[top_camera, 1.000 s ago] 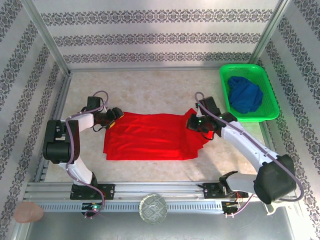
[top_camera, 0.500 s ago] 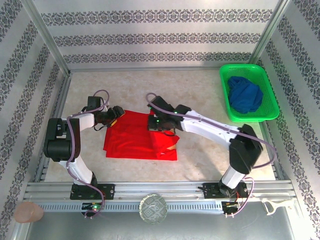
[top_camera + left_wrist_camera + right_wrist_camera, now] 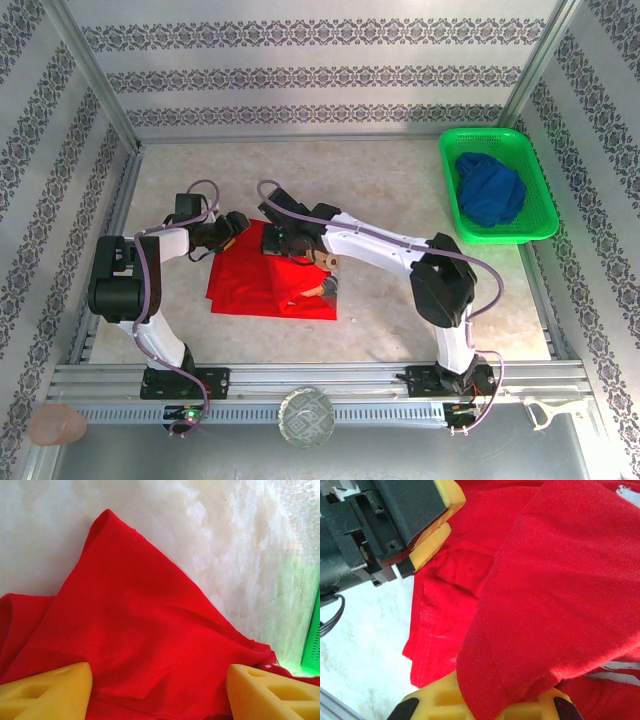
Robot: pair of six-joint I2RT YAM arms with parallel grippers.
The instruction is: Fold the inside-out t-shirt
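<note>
No brand, label or word can be read anywhere. The only marks are a few white flecks of print on the inside-out t-shirt (image 3: 240,285), caught at the right edge of the right wrist view, too broken to read as letters.

There is one red shirt, one green basket (image 3: 481,134) and one dark blue garment (image 3: 490,188), bunched inside the basket at the far right of the surface (image 3: 400,180). There are two arms, each with one pincer.

The shirt lies left of centre on the surface, partly doubled over on itself, with its right edge uneven. The left pincer (image 3: 235,226) sits at the shirt's far left corner. In its own wrist view its yellow fingers (image 3: 45,690) stand apart, with red cloth spread between and beyond them.

The right pincer (image 3: 480,707) reaches across to just beside the left one and is clamped on a raised fold of the shirt that drapes out from between its yellow pads. The cloth hides the pads' inner faces.

From above, a pale patch and a greyish bit near the shirt's right edge are too small to make out. The wrist views crop off the shirt's sleeves and hem.
</note>
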